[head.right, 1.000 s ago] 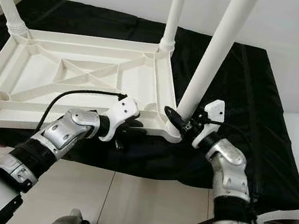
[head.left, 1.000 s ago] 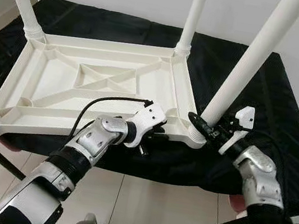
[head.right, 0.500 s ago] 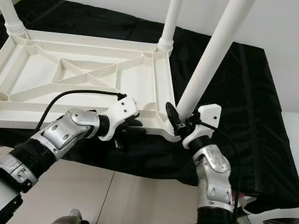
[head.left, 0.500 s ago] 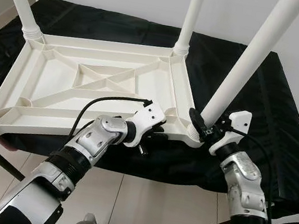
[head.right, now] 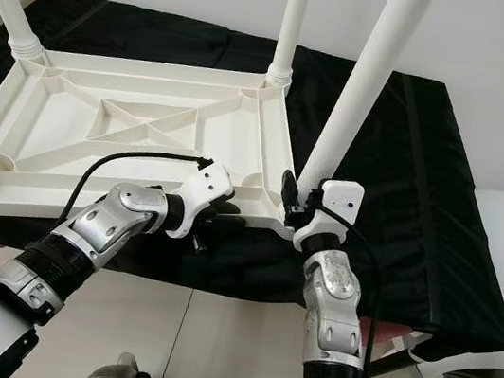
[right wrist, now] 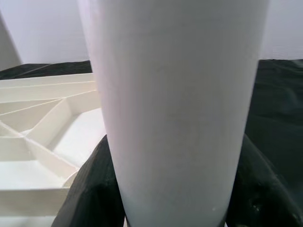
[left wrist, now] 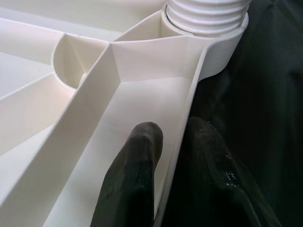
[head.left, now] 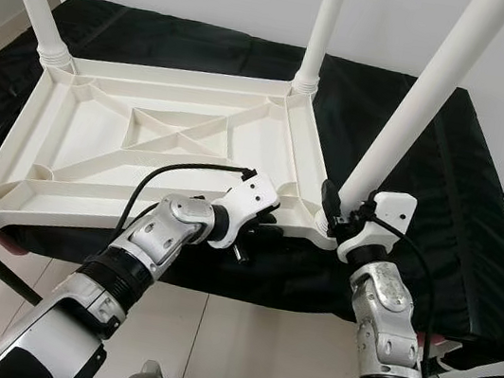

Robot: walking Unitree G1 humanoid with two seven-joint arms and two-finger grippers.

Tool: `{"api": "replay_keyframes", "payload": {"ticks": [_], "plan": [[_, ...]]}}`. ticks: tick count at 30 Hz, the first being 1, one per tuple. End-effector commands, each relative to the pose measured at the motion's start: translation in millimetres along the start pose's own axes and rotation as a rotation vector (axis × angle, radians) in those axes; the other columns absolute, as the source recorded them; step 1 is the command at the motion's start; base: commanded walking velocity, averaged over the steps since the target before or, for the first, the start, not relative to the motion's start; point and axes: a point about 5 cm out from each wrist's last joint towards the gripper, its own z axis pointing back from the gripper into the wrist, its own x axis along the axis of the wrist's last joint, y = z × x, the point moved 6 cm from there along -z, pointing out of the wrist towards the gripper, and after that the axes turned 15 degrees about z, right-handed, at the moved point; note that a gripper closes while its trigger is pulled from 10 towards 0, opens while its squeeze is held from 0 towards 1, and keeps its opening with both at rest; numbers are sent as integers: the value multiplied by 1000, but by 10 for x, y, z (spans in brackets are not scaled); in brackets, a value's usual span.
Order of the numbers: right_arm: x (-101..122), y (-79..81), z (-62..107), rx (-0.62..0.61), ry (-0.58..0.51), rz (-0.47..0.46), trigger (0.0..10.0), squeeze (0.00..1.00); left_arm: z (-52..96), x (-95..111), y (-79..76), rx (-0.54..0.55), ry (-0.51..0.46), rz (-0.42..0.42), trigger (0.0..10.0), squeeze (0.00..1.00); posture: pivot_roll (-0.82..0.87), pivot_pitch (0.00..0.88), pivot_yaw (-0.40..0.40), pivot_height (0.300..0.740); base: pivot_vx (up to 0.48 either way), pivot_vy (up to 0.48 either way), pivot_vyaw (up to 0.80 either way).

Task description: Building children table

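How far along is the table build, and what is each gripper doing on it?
All four legs stand in the corners of the upside-down white tabletop on the black cloth. In hand: the right gripper clasps the base of the near right leg, while the left gripper pinches the tabletop's rim beside that socket. Left: finishing that leg, then turning the table upright.

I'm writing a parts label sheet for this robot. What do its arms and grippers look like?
Both arms are silver metal segments with black ribbed joint bands. The left gripper and right gripper each carry a white plastic wrist housing and two long black fingers. A thin black cable loops over the left wrist.
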Motion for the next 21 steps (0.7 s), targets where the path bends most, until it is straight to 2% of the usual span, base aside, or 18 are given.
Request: {"api": "replay_keyframes", "payload": {"ticks": [1,4,5,7,9,12,13,14,15,20,21], "plan": [[-31,210,30,25,28,-45,0,0,-25,11,-99,-74,18,-25,10000,0,-22,20,5,740,0,0,0],[-27,235,38,0,32,-35,0,0,-24,11,-97,-73,18,-25,10000,0,-21,22,5,740,0,0,0],[-26,311,56,-34,54,-30,0,0,-22,9,-95,-73,20,-25,10000,0,-20,24,6,740,0,0,0],[-26,311,56,-34,54,-30,0,0,-22,9,-95,-73,20,-25,10000,0,-20,24,6,740,0,0,0],[-18,379,66,-32,63,-40,0,0,-16,12,-84,-70,21,-27,10000,0,-15,27,7,740,0,0,0],[-27,367,62,-40,70,-45,0,0,-11,15,-78,-69,21,-27,10000,0,-15,28,7,740,0,0,0],[-37,348,55,-46,76,-48,2039,0,-9,16,-73,-67,21,-27,10000,0,-16,30,7,740,0,0,0],[-37,348,55,-46,76,-48,2039,0,-9,16,-73,-67,21,-27,10000,0,-16,30,7,740,0,0,0],[-57,334,48,-48,90,-48,10000,0,-7,18,-70,-66,20,-27,10000,0,-17,31,7,740,0,0,0],[-92,317,33,-43,109,-60,10000,0,-5,22,-61,-63,19,-26,10000,0,-18,32,6,740,0,0,0],[-98,317,33,-37,111,-74,10000,945,-5,23,-60,-63,18,-26,10000,0,-19,33,5,740,0,0,0]]}}
